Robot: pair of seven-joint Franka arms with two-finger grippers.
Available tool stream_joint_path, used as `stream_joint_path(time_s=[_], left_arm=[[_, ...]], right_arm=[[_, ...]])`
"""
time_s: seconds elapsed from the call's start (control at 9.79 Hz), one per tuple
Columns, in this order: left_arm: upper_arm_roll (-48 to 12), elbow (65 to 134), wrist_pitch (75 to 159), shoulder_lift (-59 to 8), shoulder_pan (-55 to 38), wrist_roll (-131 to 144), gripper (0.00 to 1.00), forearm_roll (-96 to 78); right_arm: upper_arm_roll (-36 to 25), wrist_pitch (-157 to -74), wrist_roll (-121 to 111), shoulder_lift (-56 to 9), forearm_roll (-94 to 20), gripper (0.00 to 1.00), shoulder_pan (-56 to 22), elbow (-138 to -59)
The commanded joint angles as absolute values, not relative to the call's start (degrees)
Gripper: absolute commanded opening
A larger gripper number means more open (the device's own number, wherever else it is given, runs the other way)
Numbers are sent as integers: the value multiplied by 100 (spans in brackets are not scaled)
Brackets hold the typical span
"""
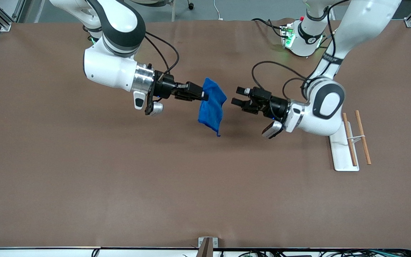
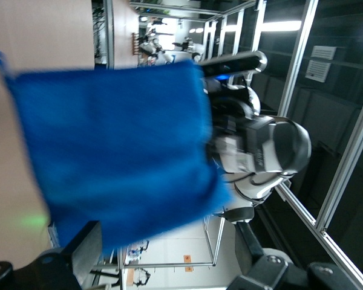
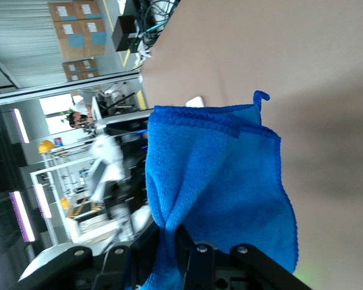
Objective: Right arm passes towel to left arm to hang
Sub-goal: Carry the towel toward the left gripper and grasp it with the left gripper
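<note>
The blue towel [image 1: 211, 105] hangs in the air over the middle of the table, one bunched edge pinched in my right gripper [image 1: 204, 95], which is shut on it. In the right wrist view the towel [image 3: 221, 175] spreads out from the shut jaws of the right gripper [image 3: 179, 241]. My left gripper [image 1: 237, 96] is level with the towel on the left arm's side, open, a short gap from the cloth. In the left wrist view the towel [image 2: 115, 151] fills the space ahead of the left gripper [image 2: 166, 266]; its fingers [image 2: 78, 254] stand wide with nothing between them.
A white rack base [image 1: 341, 155] with two wooden rods [image 1: 363, 141] stands toward the left arm's end of the table, beside the left arm's wrist. The brown tabletop [image 1: 120, 178] stretches around. The left arm's base [image 1: 303, 35] glows green at the table's edge.
</note>
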State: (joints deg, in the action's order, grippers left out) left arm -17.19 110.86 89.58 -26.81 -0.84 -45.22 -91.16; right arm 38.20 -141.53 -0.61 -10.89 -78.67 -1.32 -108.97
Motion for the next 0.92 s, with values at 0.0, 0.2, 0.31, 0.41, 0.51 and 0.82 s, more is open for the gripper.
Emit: stream_joint_path(time_s=[0.0, 0.2, 0.31, 0.41, 0.51, 0.82], left_arm=[[-1767, 11074, 8720, -3163, 0, -5052, 95, -9394], [-1906, 11074, 8684, -3549, -87, -5595, 93, -9850], [-1977, 11074, 8684, -3699, -79, -5738, 90, -9931], [-1986, 11083, 8675, -3691, -44, -5722, 85, -9932], [-2091, 11083, 8562, -3674, 26, -5626, 79, -9932], [-2153, 11057, 8332, -3560, 219, -5152, 69, -9940]], right_arm=[[4094, -14168, -53, -1081, -8619, 0, -27, -10837], [4192, -14177, -62, -1037, -8964, 0, -26, -10785], [4192, -14185, -70, -1037, -9095, 0, -44, -10741], [4201, -14203, -70, -1037, -9105, 0, -44, -10732], [4236, -14212, -70, -1046, -9105, 0, -44, -10731], [4236, -14221, -70, -1046, -9105, 0, -35, -10731]])
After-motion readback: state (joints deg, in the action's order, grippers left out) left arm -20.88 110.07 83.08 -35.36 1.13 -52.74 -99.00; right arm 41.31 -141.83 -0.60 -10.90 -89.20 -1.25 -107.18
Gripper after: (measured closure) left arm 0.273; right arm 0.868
